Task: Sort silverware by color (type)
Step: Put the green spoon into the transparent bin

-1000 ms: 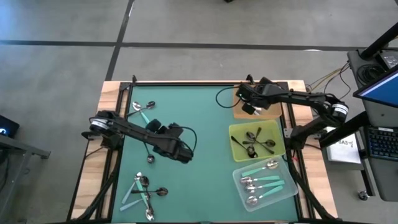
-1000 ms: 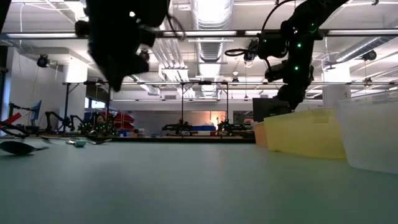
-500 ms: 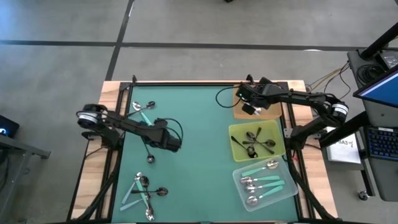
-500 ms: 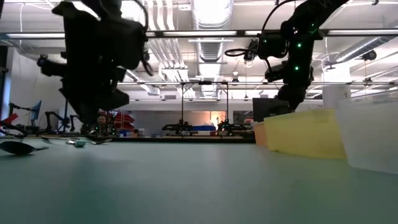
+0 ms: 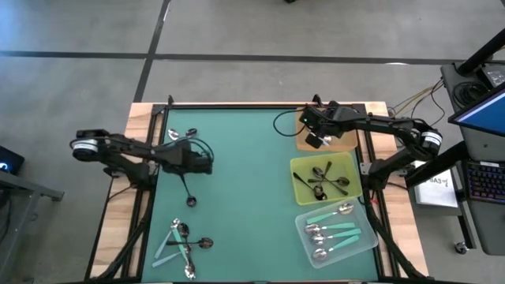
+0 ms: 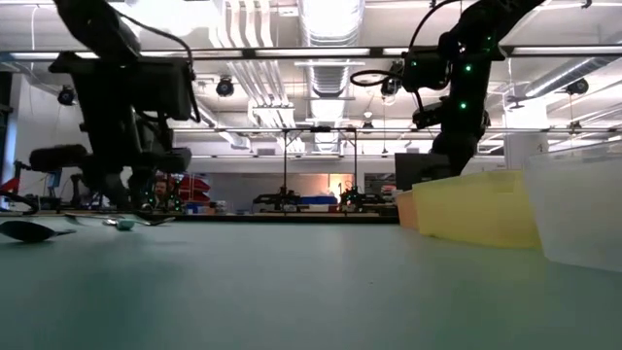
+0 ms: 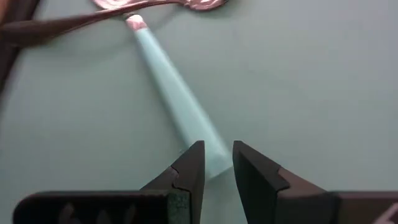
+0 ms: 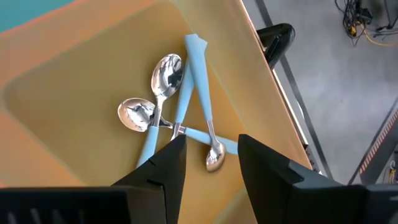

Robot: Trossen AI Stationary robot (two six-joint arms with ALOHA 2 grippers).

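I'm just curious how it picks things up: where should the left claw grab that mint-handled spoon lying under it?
Probably across the handle of the mint-handled spoon, from straight above. It lies flat on the green table, and the handle is long, straight and narrow enough for the slim gap of the left gripper, whose fingers already straddle its wider end.

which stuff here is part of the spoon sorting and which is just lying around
Part of the job:
- teal-handled spoon under the left pincer
- loose spoons on the mat
- black spoons in the yellow tray
- teal-handled spoons in the clear tray
- spoons below the right pincer

Lying about:
- keyboard
- paper sheet
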